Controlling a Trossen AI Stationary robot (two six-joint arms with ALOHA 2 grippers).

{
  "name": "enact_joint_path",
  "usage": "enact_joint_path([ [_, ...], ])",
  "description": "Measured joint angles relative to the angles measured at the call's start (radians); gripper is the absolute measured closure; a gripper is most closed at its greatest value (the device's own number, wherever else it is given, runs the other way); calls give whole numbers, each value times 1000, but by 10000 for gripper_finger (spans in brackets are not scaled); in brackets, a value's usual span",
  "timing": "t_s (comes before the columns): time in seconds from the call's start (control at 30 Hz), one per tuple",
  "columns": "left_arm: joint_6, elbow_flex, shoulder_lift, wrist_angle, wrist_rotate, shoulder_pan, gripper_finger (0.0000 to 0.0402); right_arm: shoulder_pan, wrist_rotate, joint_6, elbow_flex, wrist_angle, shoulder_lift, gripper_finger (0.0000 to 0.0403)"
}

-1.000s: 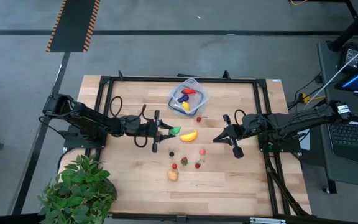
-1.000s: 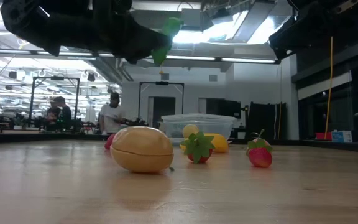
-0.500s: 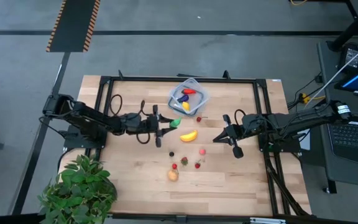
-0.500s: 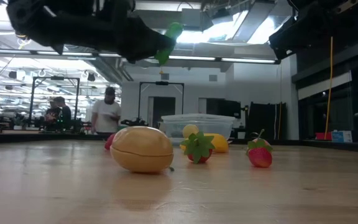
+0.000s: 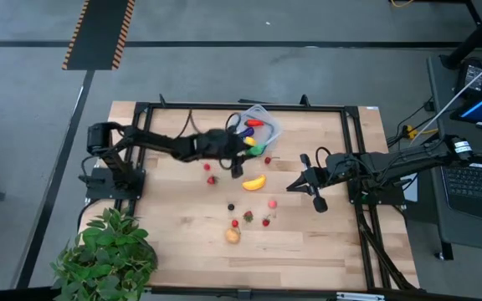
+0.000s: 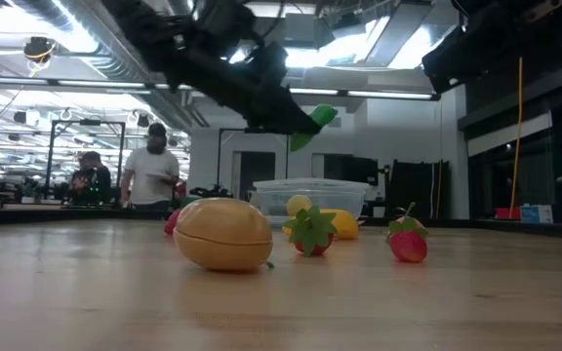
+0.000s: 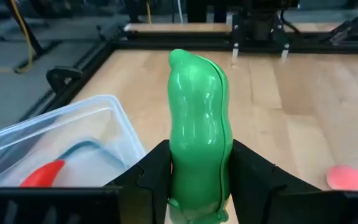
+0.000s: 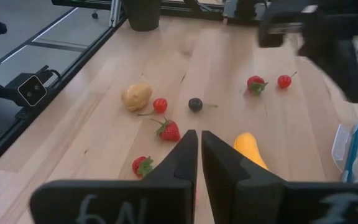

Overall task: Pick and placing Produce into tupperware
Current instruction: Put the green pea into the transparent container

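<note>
The left gripper (image 5: pixel 251 151) grasps a green cucumber (image 7: pixel 198 162) beside the tupperware (image 5: pixel 268 134). The right gripper (image 5: pixel 294 186), fingers pressed together, waits near the banana (image 5: pixel 254 182).

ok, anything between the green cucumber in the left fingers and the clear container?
Nothing visible. The green toy cucumber, gripped by the left gripper, hangs at the rim of the clear square plastic container, open-topped.

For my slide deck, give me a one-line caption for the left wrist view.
Left gripper holds a green cucumber upright beside the clear tupperware, red pepper already inside.
</note>
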Motion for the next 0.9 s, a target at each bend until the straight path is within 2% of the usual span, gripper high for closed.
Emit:
enact_joint_path([
  [0.07,2,66,1,-110,40,29,280,0,0,-1,0,-4,0,377],
  [0.23,21,200,0,-349,52,87,280,0,0,-1,0,-3,0,377],
  [0.37,21,243,0,-393,112,126,280,0,0,-1,0,-1,0,377],
  [0.5,19,289,20,-448,121,153,280,0,0,-1,0,3,0,377],
  [0.9,58,622,264,-732,163,218,280,-13,2,-11,0,11,0,377],
])
